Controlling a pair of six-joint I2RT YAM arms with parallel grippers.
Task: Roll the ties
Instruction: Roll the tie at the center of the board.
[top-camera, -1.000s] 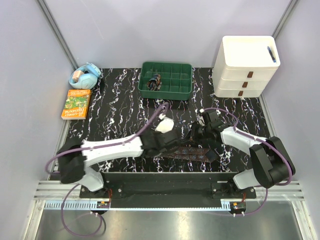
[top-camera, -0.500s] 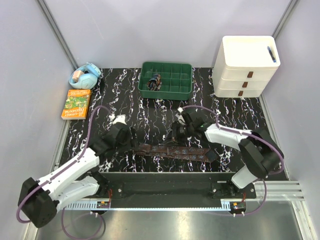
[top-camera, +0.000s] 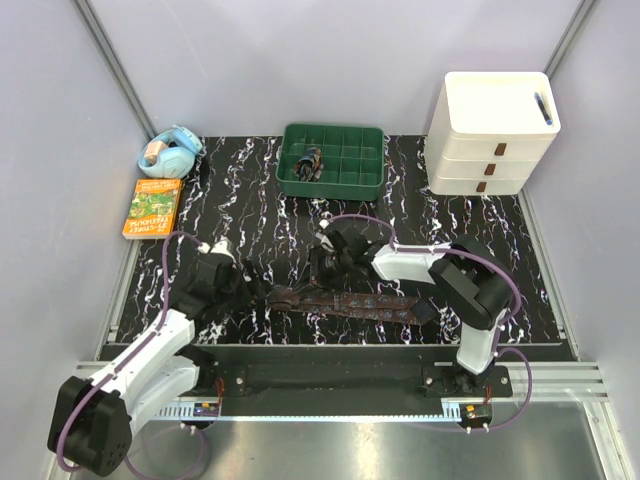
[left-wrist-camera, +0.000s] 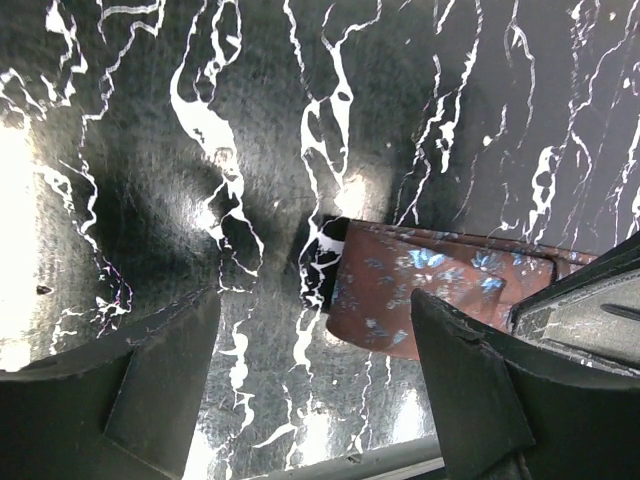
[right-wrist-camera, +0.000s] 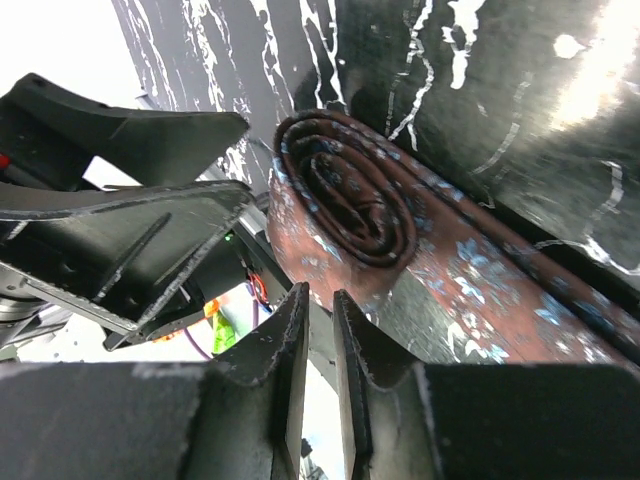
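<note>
Dark brown necktie with a fine light blue pattern (top-camera: 352, 302): stretched flat, left to right, along the near part of the black, white-veined counter (top-camera: 250, 200), between the two arms. Left end wound into a small tight coil (right-wrist-camera: 350, 210); the rest unrolled.

Left fingers (top-camera: 255, 283): spread wide, low over the counter just left of the coil, holding nothing; in the wrist view the necktie's end sits just beyond the open gap.

Right fingers (right-wrist-camera: 320, 300): nearly pressed together, only a thin slit between, nothing seen in it. Poised just beside the coil, which lies right ahead of the tips; touching or not, cannot tell.

Further back, well apart from the necktie:
- green compartment tray (top-camera: 370, 165) with a small dark bundle (top-camera: 312, 163) in one cell
- white three-drawer box (top-camera: 495, 130)
- orange-and-green book (top-camera: 153, 208)
- pale blue rounded object (top-camera: 170, 152)
</note>
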